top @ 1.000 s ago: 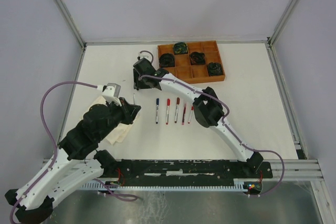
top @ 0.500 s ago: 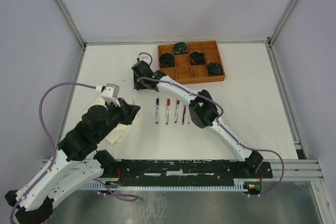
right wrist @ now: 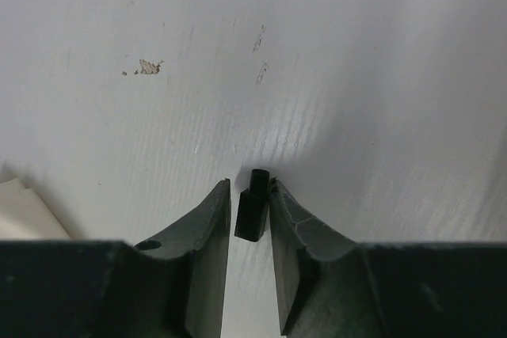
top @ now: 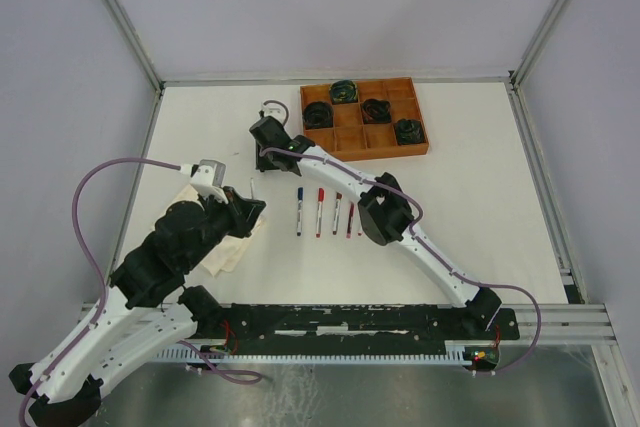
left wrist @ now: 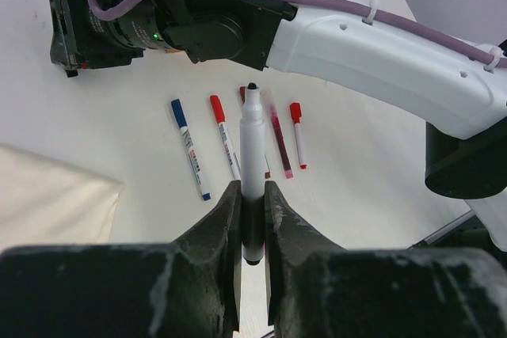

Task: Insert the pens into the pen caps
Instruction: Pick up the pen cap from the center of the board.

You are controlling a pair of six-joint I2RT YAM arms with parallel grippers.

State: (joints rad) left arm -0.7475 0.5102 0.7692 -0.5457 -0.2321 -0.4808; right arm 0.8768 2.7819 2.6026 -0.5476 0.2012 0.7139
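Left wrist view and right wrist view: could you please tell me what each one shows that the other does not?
Only the left wrist view shows the left gripper shut on an uncapped, black-tipped pen, other pens lying in a row on the table, and the right arm beyond them. Only the right wrist view shows the right gripper straddling a small black cap. Both show the white table and a corner of the cream cloth.
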